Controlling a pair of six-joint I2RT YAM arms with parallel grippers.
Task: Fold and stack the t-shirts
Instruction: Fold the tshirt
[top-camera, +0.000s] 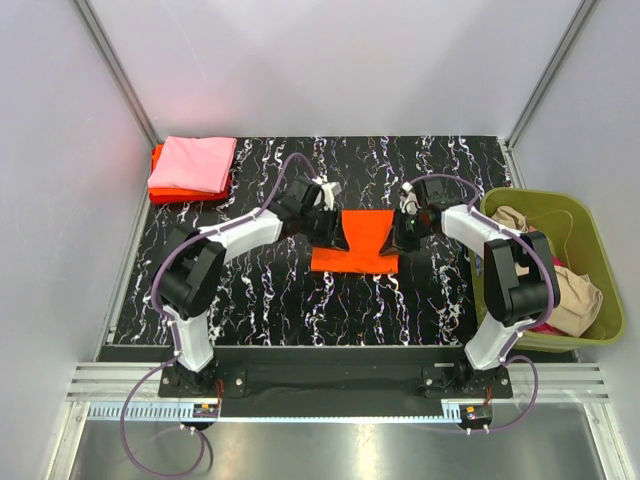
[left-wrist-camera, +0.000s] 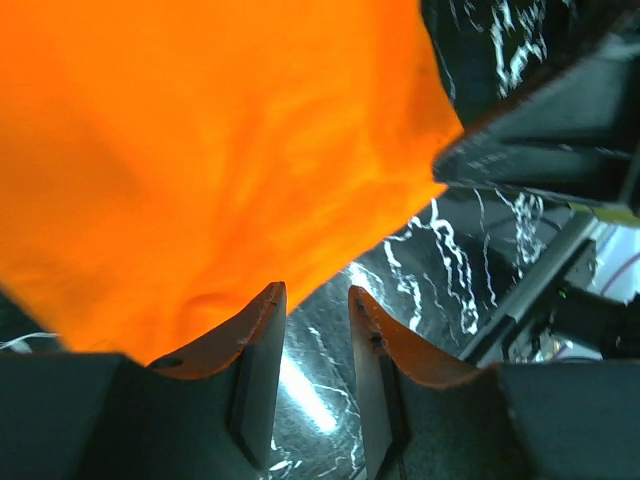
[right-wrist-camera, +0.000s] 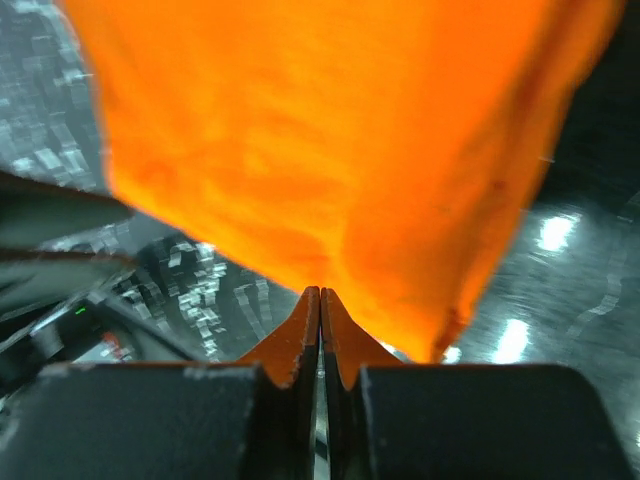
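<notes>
Nearest the arm bases, the dark marbled table (top-camera: 260, 300) lies bare, and to the right the olive basket (top-camera: 530, 196) holds a beige shirt (top-camera: 580, 295) waiting its turn.

Further in, at mid-table, lies the orange t-shirt (top-camera: 355, 260), part folded. Its near band is the wider part and runs left to right. Its far part is narrower and sits squarely between the two arms' tips.

That is the relation that matters. The left pincer (top-camera: 325, 228) is over the cloth, well in from its left edge, and the right pincer (top-camera: 405, 230) is at its right edge, level with each other, so neither arm is nearer than the other.

In the left wrist view the fingers stand partly spread, with table showing through the gap. The cloth lies below the fingertips, not between the two, so this side looks to have no grip.

In the right wrist view the fingers are pressed together right at the cloth's edge, seemingly holding nothing, and the fabric lies flat below the tips.

I judge the next fold needs both sides carried together. Each pincer would first have to close on its edge, or the shirt will skew.

Farthest off, at the far-left corner, a folded pink t-shirt (top-camera: 195, 162) sits on a red-orange one (top-camera: 160, 192), well apart from the work.
</notes>
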